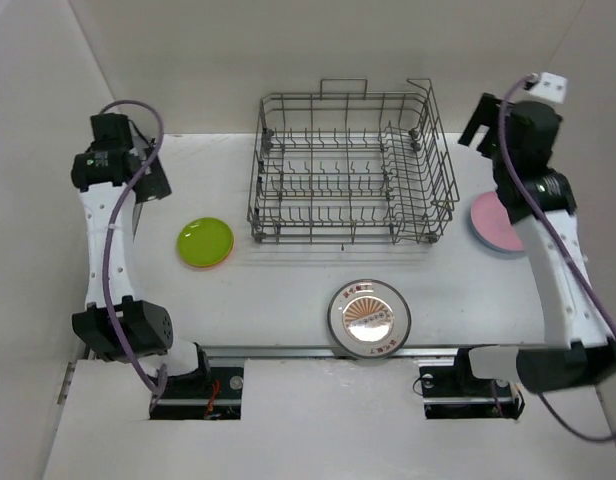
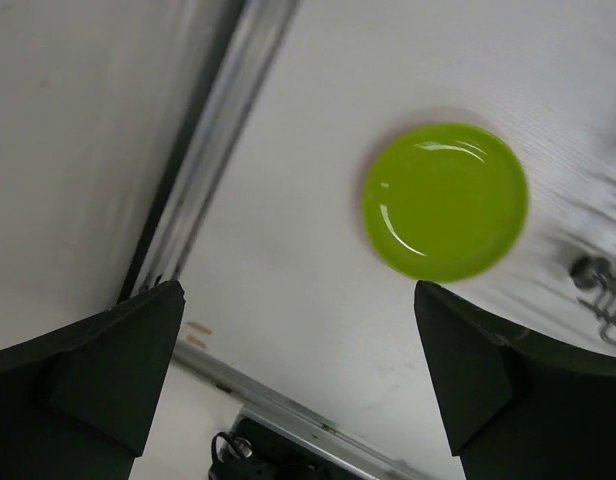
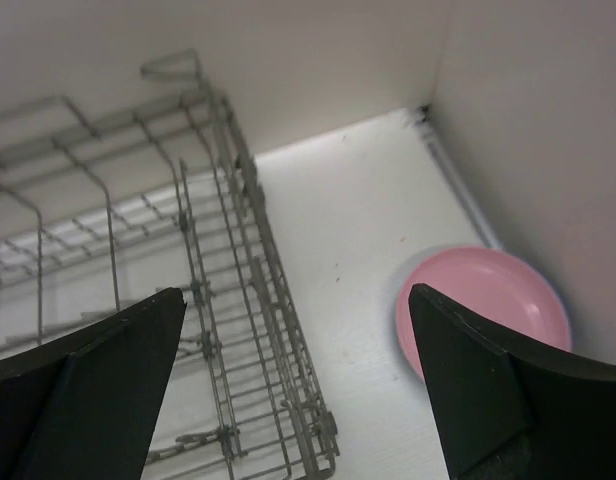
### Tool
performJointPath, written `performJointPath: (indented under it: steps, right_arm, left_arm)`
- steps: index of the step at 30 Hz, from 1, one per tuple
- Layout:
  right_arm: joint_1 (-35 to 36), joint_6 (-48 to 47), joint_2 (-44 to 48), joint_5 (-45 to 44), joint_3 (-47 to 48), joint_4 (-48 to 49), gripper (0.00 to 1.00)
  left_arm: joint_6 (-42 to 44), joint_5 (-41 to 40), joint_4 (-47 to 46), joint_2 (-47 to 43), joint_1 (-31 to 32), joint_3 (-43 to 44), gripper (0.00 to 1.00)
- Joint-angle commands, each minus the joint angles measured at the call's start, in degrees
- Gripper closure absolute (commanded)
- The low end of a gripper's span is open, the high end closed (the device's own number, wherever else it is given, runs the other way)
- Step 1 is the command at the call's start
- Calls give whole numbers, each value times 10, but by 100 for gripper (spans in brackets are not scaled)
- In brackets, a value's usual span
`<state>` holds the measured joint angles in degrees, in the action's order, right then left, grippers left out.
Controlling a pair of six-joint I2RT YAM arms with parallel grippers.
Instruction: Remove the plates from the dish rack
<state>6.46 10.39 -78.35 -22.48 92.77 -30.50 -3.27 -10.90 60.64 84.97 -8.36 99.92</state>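
Observation:
The grey wire dish rack (image 1: pixel 353 170) stands at the back middle of the table with no plates in it. A lime green plate (image 1: pixel 206 241) lies left of it, with an orange rim showing under it. A pink plate (image 1: pixel 494 222) lies right of the rack on a bluish one. A white plate with a patterned rim (image 1: pixel 368 318) lies near the front. My left gripper (image 1: pixel 150 180) is open and empty, held above the table left of the lime plate (image 2: pixel 446 200). My right gripper (image 1: pixel 481 122) is open and empty, held high between the rack (image 3: pixel 218 300) and the pink plate (image 3: pixel 488 300).
White walls close in the table on the left, back and right. A metal strip (image 1: pixel 318 352) runs along the table's front edge, with the arm bases below it.

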Motion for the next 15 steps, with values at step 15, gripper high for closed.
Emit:
performJointPath:
  steps: [15]
  right_arm:
    - [1, -55, 448, -74, -169, 71, 1]
  left_arm:
    - [-29, -62, -48, -138, -114, -19, 0]
